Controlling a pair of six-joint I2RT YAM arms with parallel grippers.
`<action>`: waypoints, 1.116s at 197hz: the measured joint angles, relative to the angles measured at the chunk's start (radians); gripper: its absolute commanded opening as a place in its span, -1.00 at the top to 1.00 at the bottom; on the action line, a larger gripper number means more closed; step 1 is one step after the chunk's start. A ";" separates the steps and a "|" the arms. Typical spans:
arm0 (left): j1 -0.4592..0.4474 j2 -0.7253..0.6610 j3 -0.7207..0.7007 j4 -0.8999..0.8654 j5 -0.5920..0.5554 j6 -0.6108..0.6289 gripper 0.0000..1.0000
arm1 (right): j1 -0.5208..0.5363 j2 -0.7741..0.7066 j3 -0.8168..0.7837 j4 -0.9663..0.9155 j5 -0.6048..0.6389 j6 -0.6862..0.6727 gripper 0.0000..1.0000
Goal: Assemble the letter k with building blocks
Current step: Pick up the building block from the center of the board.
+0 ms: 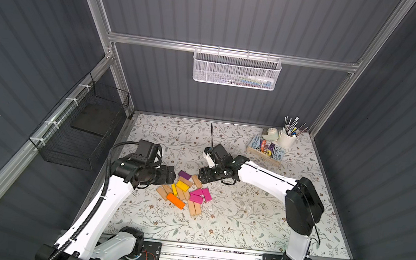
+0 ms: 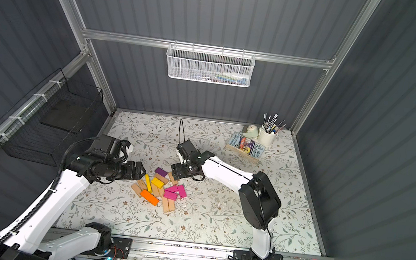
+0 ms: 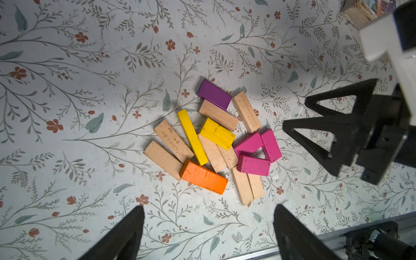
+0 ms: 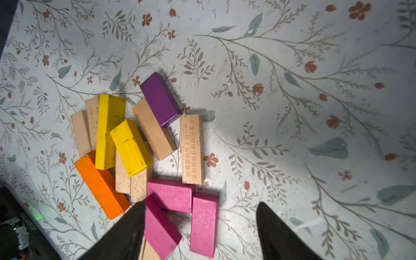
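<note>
The building blocks lie in a loose pile mid-table in both top views: a purple one (image 1: 184,174), two yellow (image 3: 217,134), an orange one (image 2: 149,197), three magenta (image 4: 203,222) and several tan, one engraved (image 4: 192,148). My left gripper (image 3: 208,208) hovers at the pile's left side (image 1: 170,174); it is open, with only bare tablecloth between its fingers. My right gripper (image 4: 201,203) is over the pile's far right edge (image 1: 201,178) and is open. Its fingers straddle the magenta blocks from above, one finger (image 4: 126,234) overlapping the edge of a tilted magenta block.
At the back right stand a wooden tray holding a book (image 1: 265,150), a white mug of brushes (image 1: 288,138) and a tape roll (image 1: 273,133). A black wire basket (image 1: 84,125) hangs on the left wall, a white mesh basket (image 1: 236,69) on the back rail.
</note>
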 measured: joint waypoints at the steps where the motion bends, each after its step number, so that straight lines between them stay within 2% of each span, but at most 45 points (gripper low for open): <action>1: 0.000 -0.001 -0.001 0.000 0.000 0.000 -0.80 | 0.000 0.002 0.001 0.001 0.001 0.000 -0.49; 98: 0.000 -0.082 -0.021 0.017 0.029 -0.002 -0.76 | 0.032 0.187 0.066 0.094 0.043 -0.005 -0.22; 161: 0.000 -0.081 -0.024 0.025 0.045 0.002 -0.77 | 0.036 0.215 0.077 0.105 0.049 -0.010 0.15; 220: 0.000 -0.076 -0.024 0.036 0.051 0.005 -0.78 | 0.036 0.216 0.077 0.113 0.050 -0.006 0.23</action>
